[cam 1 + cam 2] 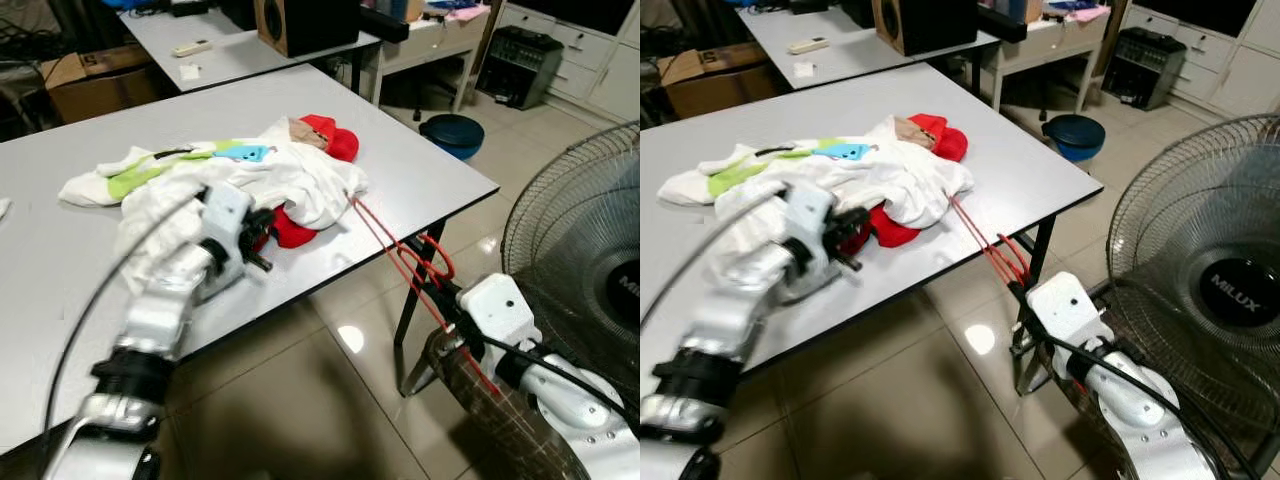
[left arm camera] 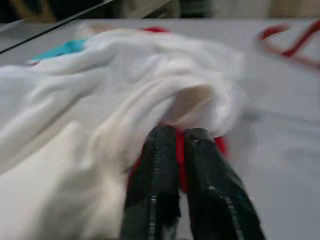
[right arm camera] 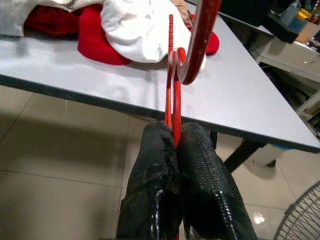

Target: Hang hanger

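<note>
A red hanger (image 1: 385,240) juts off the grey table's (image 1: 420,170) front edge, its far end in front of a white shirt (image 1: 290,175) lying over a red garment (image 1: 295,232). Below that edge, my right gripper (image 3: 175,135) is shut on the hanger's thin bar near the hook (image 3: 197,45); it also appears in the head view (image 1: 447,300). My left gripper (image 2: 179,137) is moving at the clothes pile, fingers closed with a strip of red cloth between them, seen also at the pile's near side (image 1: 262,240).
A standing fan (image 1: 590,250) is close on the right, beside my right arm. A dark blue tub (image 1: 452,133) sits on the tiled floor beyond the table. Behind stands a second table with a speaker (image 1: 300,25), and a cardboard box (image 1: 95,80).
</note>
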